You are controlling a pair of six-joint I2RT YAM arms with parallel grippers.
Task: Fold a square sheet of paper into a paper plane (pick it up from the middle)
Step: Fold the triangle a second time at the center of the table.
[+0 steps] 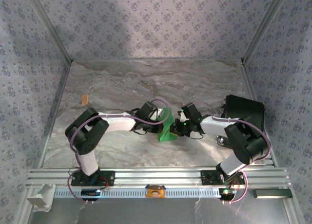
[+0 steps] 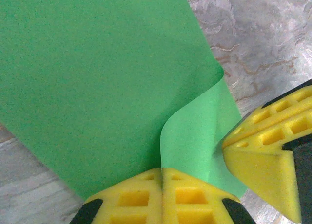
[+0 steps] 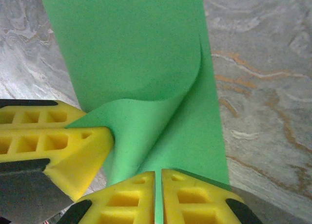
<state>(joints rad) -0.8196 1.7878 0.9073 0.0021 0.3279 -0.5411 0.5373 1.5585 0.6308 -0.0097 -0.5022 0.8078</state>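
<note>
The square sheet of paper (image 1: 168,131) is bright green and lies partly folded up between my two grippers on the middle of the table. In the left wrist view the paper (image 2: 97,87) curls into a soft fold. My left gripper (image 2: 162,171) is shut on its edge, with the right gripper's yellow fingers (image 2: 263,151) close by on the right. In the right wrist view the paper (image 3: 131,48) runs into my right gripper (image 3: 158,173), whose jaws stand a hair apart with the sheet between them. The left gripper's fingers (image 3: 58,146) pinch it at the left. A paper plane is out of view.
A black box (image 1: 243,112) stands at the back right, just behind the right arm. A small tan object (image 1: 85,98) lies near the left wall. Patterned walls close in the marbled table (image 1: 146,78) on three sides, and a metal rail (image 1: 156,177) runs along the front.
</note>
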